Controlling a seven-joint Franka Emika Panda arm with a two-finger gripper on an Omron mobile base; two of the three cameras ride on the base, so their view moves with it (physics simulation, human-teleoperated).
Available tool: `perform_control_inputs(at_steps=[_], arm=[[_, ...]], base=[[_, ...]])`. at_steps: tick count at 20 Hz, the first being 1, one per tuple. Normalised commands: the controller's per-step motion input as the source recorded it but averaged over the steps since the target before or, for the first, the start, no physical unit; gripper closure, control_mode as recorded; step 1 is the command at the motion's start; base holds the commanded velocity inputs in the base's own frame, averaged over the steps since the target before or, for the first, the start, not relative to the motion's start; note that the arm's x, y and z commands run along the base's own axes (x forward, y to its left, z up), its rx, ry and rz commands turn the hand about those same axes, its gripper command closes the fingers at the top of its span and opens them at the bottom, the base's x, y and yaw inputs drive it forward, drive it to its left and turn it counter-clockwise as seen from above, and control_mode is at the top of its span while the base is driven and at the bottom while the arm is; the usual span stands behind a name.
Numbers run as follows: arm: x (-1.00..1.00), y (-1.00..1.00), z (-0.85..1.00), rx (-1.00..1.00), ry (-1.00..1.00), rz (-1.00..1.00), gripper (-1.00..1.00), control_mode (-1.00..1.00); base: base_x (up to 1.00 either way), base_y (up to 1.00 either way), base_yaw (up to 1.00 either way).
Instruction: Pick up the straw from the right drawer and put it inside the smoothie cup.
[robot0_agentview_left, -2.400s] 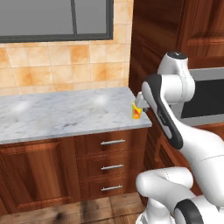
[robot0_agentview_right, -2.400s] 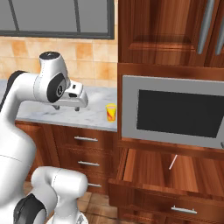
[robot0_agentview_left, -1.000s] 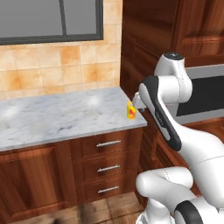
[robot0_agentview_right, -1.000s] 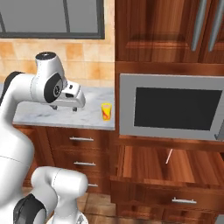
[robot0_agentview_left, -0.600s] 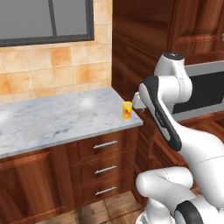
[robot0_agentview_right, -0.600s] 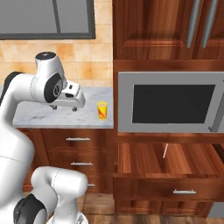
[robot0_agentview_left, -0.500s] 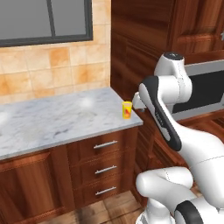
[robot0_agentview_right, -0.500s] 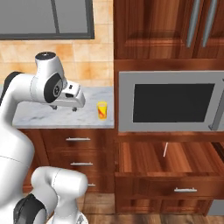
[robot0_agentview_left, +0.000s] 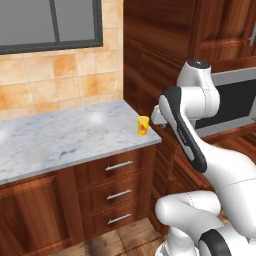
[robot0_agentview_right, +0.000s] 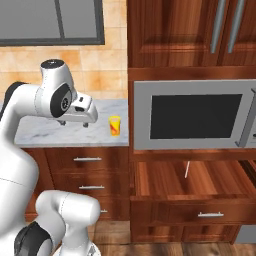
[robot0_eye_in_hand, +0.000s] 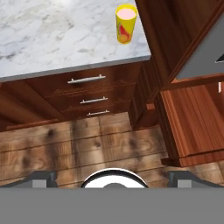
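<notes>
The smoothie cup (robot0_agentview_left: 143, 125) (robot0_agentview_right: 115, 125) (robot0_eye_in_hand: 125, 24), yellow with a red-orange mark, stands upright near the right end of the marble counter (robot0_agentview_left: 60, 137). The right drawer (robot0_agentview_right: 192, 181) (robot0_eye_in_hand: 192, 118) is pulled out below the microwave. In it lies the straw (robot0_agentview_right: 186, 169), thin and pale, towards the back. My gripper (robot0_agentview_right: 75, 122) hangs open and empty over the floor in front of the counter, left of the cup and well left of the drawer. Its fingertips (robot0_eye_in_hand: 41, 177) stand far apart in the hand view.
A microwave (robot0_agentview_right: 192, 115) sits in the wooden cabinet wall just above the open drawer. Three narrow drawers with silver bar handles (robot0_agentview_right: 87, 175) (robot0_agentview_left: 119, 180) stack under the counter. A window and tan tiles back the counter. Wooden floor (robot0_eye_in_hand: 87, 144) lies below.
The base has driven on, so the whole scene has slid left and the open drawer now shows more fully. The arm keeps its pose and the gripper stays open.
</notes>
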Motion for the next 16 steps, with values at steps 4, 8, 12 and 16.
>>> perform_control_inputs(at_steps=[4, 8, 12, 16], arm=[[-0.02, 0.00, 0.00, 0.00, 0.00, 0.00, -1.00, -1.00], [-0.27, -0.64, 0.00, 0.06, 0.01, -0.24, -1.00, -1.00], [-0.37, -1.00, -0.06, 0.12, 0.04, -0.42, -1.00, -1.00], [-0.43, -1.00, -0.10, 0.06, 0.03, -0.40, -1.00, -1.00]], base=[[0.00, 0.00, 0.00], [0.00, 0.00, 0.00], [0.00, 0.00, 0.00], [0.00, 0.00, 0.00]])
